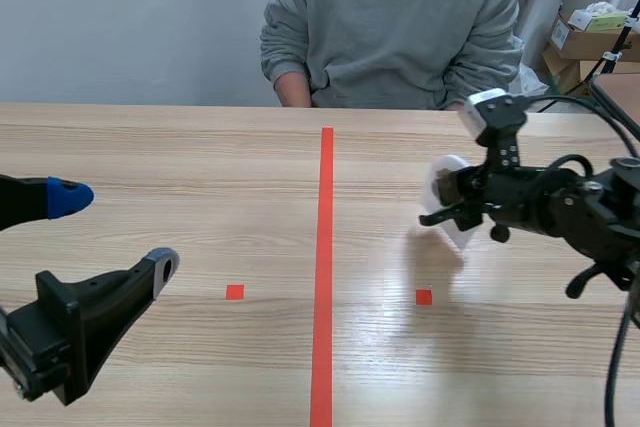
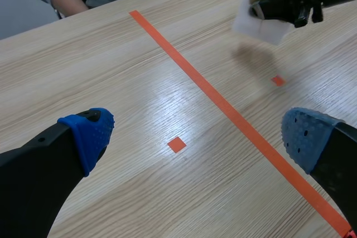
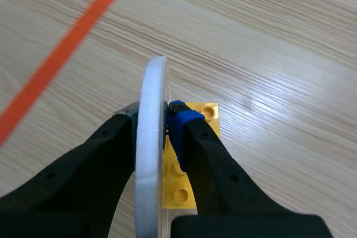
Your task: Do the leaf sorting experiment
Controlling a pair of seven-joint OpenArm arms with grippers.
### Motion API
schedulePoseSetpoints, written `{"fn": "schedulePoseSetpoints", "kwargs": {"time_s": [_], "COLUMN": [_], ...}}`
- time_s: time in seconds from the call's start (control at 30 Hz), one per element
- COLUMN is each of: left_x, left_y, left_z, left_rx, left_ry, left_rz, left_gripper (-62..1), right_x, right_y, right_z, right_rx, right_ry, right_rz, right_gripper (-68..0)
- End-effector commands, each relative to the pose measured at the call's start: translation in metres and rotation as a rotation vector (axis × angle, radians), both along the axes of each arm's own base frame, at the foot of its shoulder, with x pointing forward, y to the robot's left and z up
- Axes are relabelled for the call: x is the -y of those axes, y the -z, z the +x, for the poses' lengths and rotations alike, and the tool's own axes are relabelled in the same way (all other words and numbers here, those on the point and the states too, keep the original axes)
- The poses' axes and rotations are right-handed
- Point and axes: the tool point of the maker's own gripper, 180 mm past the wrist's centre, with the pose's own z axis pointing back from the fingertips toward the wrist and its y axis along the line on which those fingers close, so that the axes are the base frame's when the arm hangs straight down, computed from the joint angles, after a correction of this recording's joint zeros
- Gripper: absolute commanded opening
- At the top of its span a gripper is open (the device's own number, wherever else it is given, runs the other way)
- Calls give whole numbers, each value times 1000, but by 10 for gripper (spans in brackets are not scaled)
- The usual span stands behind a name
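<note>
My right gripper (image 1: 447,209) is shut on a flat white piece, rounded at one end, held on edge a little above the table, right of the orange-red centre line. In the right wrist view the white piece (image 3: 150,137) stands edge-on between the fingers of the right gripper (image 3: 156,116). A yellow studded plate (image 3: 192,154) lies against the piece's face under the blue-padded finger. The left wrist view shows the piece (image 2: 262,15) far ahead with a yellowish patch. My left gripper (image 1: 115,232) hangs open over the table's left side, nothing between its pads (image 2: 92,132). No leaves are in view.
A person in a grey sweatshirt (image 1: 390,17) sits across the table, one hand (image 1: 293,92) at the far edge. Cardboard boxes (image 1: 590,42) stand at the back right. An orange-red tape line (image 1: 325,267) runs down the table's middle.
</note>
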Motion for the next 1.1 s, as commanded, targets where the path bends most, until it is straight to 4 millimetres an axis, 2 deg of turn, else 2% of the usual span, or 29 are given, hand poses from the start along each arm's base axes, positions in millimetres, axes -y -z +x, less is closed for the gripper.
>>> {"fn": "schedulePoseSetpoints", "kwargs": {"time_s": [0.0,0.27,0.47,0.67,0.9,1.07], "left_x": [3,3,3,3,3,3], "left_y": [-6,-6,-6,-6,-6,-5], "left_z": [1,1,1,1,1,1], "left_rx": [16,16,16,16,15,14], "left_ry": [1,1,1,-10,-9,-9], "left_rz": [-20,-20,-20,-32,-31,-30], "left_gripper": [14,14,14,14,14,14], "right_x": [23,116,167,187,197,203], "right_y": [-15,-25,-21,-9,-1,17], "right_z": [8,1,-18,-36,-44,-53], "right_rx": [44,62,48,16,-5,-47], "right_ry": [53,306,468,558,608,633], "right_rz": [-1,-14,-44,-47,-68,-68], "right_gripper": [-616,-616,-616,-616,-616,-616]}}
